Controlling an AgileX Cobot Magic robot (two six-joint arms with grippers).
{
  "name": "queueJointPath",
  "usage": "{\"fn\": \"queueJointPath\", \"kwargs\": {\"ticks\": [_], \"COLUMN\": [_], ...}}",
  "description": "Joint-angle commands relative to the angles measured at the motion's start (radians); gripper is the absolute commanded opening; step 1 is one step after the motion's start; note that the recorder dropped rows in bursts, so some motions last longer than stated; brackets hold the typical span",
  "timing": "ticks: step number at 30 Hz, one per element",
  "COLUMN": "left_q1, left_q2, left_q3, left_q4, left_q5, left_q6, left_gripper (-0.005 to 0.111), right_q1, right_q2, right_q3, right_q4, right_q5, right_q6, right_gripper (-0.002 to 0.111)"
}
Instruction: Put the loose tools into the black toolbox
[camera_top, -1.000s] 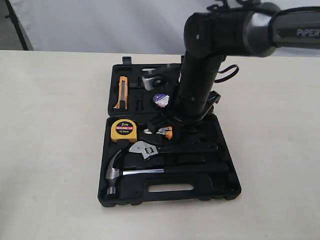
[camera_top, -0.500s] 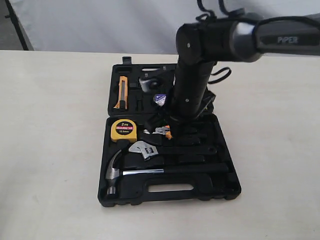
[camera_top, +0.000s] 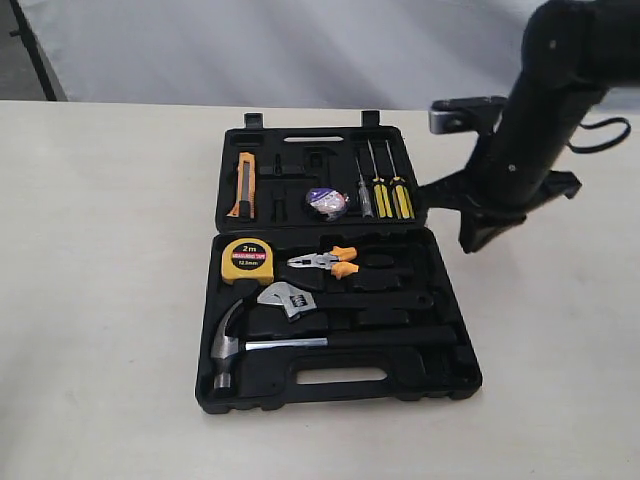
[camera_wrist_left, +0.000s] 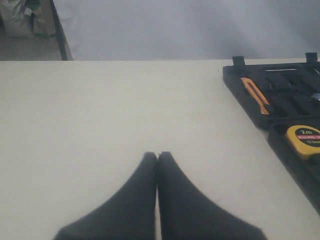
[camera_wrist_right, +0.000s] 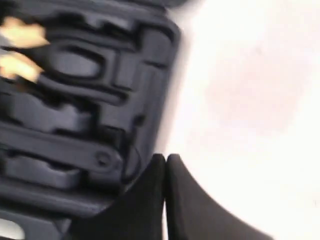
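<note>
A pale table (camera_top: 100, 300) carries one black toolbox (camera_top: 420, 385), lying open with its two halves flat. The right gripper (camera_wrist_right: 165, 160) hangs just beside the case's right edge with its fingers pressed together, holding nothing and clear of every tool; that wrist view is blurred. The left gripper (camera_wrist_left: 157, 156) also has its fingers pressed together, over bare table well apart from the case. In the near half one chrome claw hammer (camera_top: 285, 344) lies along the slot handle. One adjustable wrench (camera_top: 290, 300) lies just beyond it. Past that are one pair of orange-handled pliers (camera_top: 325, 263) and one yellow tape measure (camera_top: 246, 260). The tape measure is marked "2m", and its smaller print is too fine to read. The far half holds one orange utility knife (camera_top: 245, 185), three screwdrivers (camera_top: 382, 195) side by side and one wrapped tape roll (camera_top: 324, 200) between them.
</note>
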Motion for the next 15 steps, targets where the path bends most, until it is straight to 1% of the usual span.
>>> {"fn": "queueJointPath", "kwargs": {"ticks": [1, 4, 6, 8, 15], "left_q1": [0.003, 0.003, 0.003, 0.003, 0.003], "left_q2": [-0.008, -0.008, -0.008, -0.008, -0.008], "left_q3": [0.009, 0.009, 0.009, 0.009, 0.009], "left_q4": [-0.014, -0.014, -0.014, -0.014, -0.014], "left_q5": [-0.017, -0.017, -0.017, -0.017, -0.017], "left_q6": [-0.010, -0.010, -0.010, -0.010, -0.010], "left_gripper": [0.001, 0.001, 0.001, 0.001, 0.001], "right_q1": [-0.012, -0.010, -0.005, 0.005, 0.063], "right_q2": [-0.011, -0.011, -0.011, -0.011, -0.011], "right_q3": [0.126, 0.211, 0.239, 0.250, 0.250], "right_q4": [-0.019, -0.016, 0.009, 0.035, 0.037], "right_q5": [-0.086, -0.196, -0.232, -0.247, -0.252], "right_q6": [0.028, 0.057, 0.058, 0.040, 0.034], "right_gripper": [0.000, 0.000, 0.000, 0.000, 0.000]}}
